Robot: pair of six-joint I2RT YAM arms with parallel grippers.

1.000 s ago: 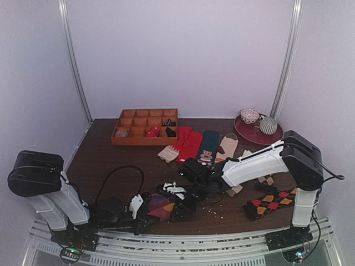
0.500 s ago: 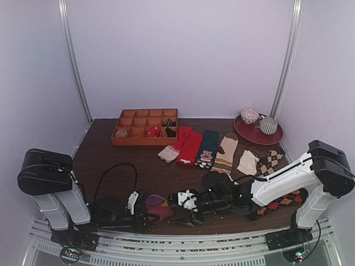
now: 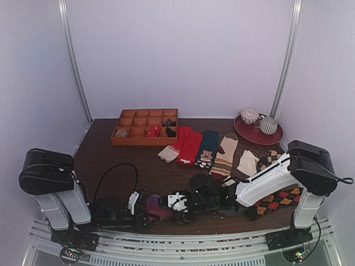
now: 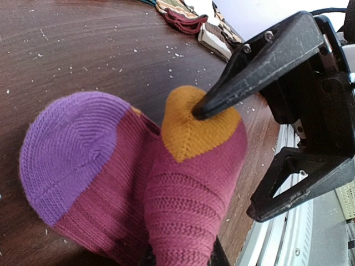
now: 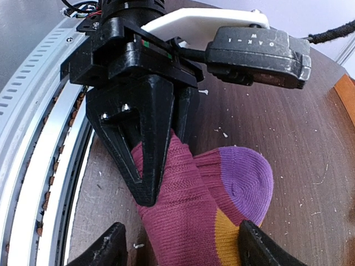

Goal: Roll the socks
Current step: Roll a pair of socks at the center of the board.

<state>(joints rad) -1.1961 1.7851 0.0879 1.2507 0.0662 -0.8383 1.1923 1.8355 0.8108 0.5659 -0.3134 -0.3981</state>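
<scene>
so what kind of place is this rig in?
Likely a lab test cell, not a home: plain white enclosure walls, robot arms mounted on a metal rail, socks laid out in a row.

Soft, even, diffuse light
We find the walls (image 3: 177,55) bright, the table (image 3: 105,149) dim, the sock (image 4: 111,166) sharp up close, that frame's upper edge blurred.

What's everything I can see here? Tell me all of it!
purple-and-magenta knitted sock with orange heel: one, near table edge, between the hands
loose flat socks: about eight, red, teal, beige, argyle, mid-table to right
orange wooden divided tray: one, far left, small items inside
dark red plate: one, far right
patterned cups: two, whitish and grey, on the plate
dark brown wooden table: one, under everything
left hand: one, black, shut on the purple-and-magenta sock
right hand: one, black, open, fingertip touching the orange heel
</scene>
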